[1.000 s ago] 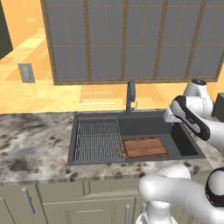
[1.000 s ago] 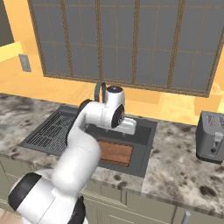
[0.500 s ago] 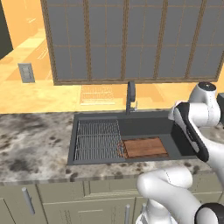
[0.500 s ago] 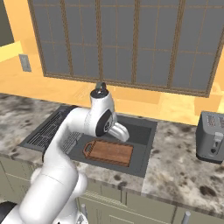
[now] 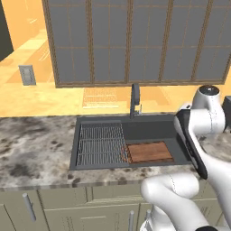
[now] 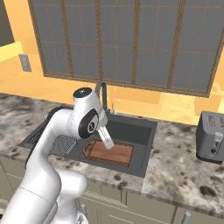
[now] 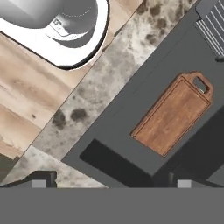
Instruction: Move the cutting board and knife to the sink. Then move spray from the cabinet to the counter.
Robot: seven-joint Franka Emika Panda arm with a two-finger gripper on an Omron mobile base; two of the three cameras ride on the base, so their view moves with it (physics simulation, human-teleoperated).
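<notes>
The cutting board (image 5: 150,152) lay flat in the sink (image 5: 101,122), where it belonged. The gripper (image 7: 109,183) hung above with fingers wide apart, holding nothing.

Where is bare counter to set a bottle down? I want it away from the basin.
Bare counter lies between the sink and the toaster, and left of the sink. Inside the sink is crowded: cutting board beside the wire rack.

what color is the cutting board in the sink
Reddish-brown wood grain; the cutting board shows best in the hand view, lying flat in the dark grey sink.
</notes>
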